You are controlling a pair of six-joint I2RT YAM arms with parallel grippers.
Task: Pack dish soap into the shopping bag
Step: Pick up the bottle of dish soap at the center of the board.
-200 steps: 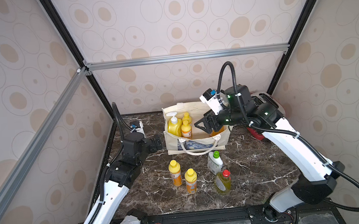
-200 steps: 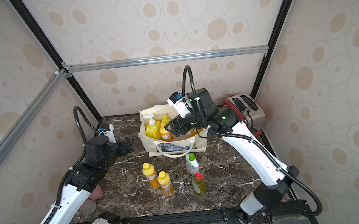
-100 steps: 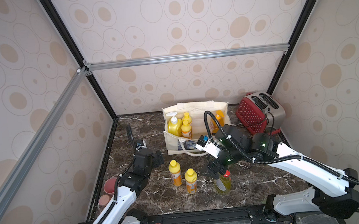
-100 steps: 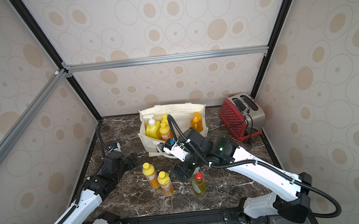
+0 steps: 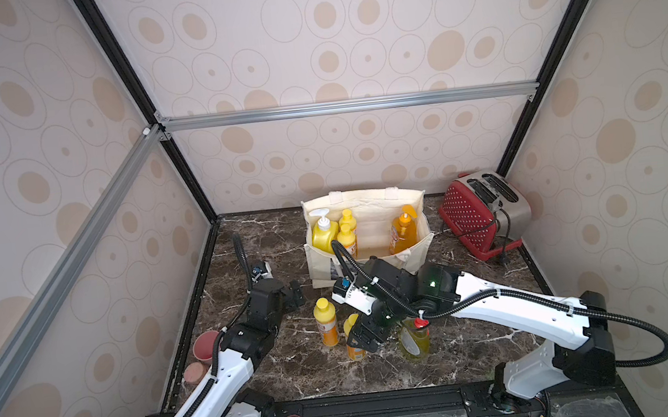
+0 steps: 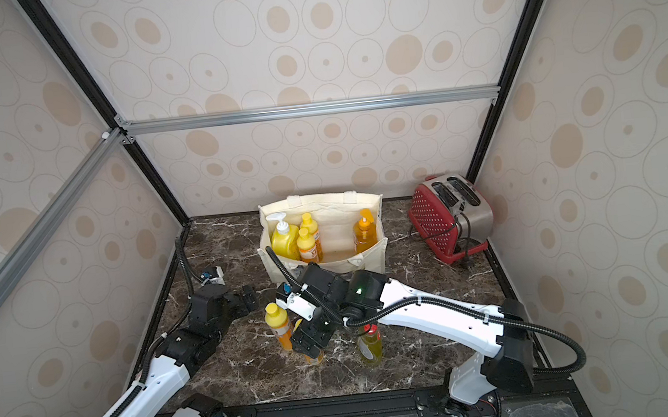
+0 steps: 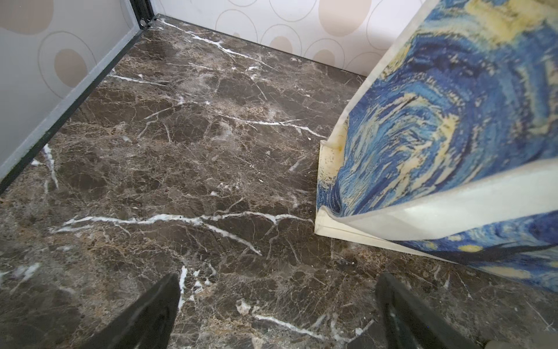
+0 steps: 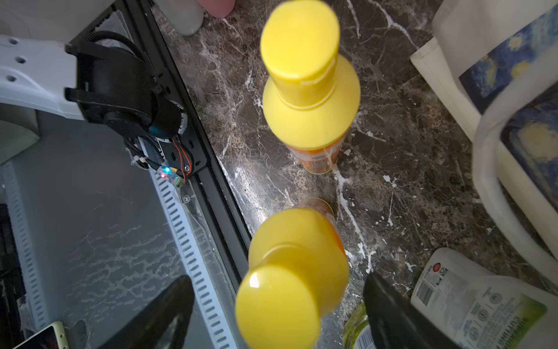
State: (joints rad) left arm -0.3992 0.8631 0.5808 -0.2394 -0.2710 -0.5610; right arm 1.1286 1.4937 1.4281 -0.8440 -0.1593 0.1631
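Back from the shopping bag (image 5: 370,210) at the bench's rear edge, I am lowering my right jaws, wide open and empty, over the next small orange yellow-capped bottle (image 8: 297,250) near the front.

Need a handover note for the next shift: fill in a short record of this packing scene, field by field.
Inside shopping bag: yellow pump bottle, amber pump bottle, two packed orange bottles
On table: rear orange bottle, front orange bottle, yellow-green bottle, white bottle
Right gripper: open, fingers flanking front orange bottle's cap, not gripping
Left gripper: open, empty, beside shopping bag
Left to pack: four bottles
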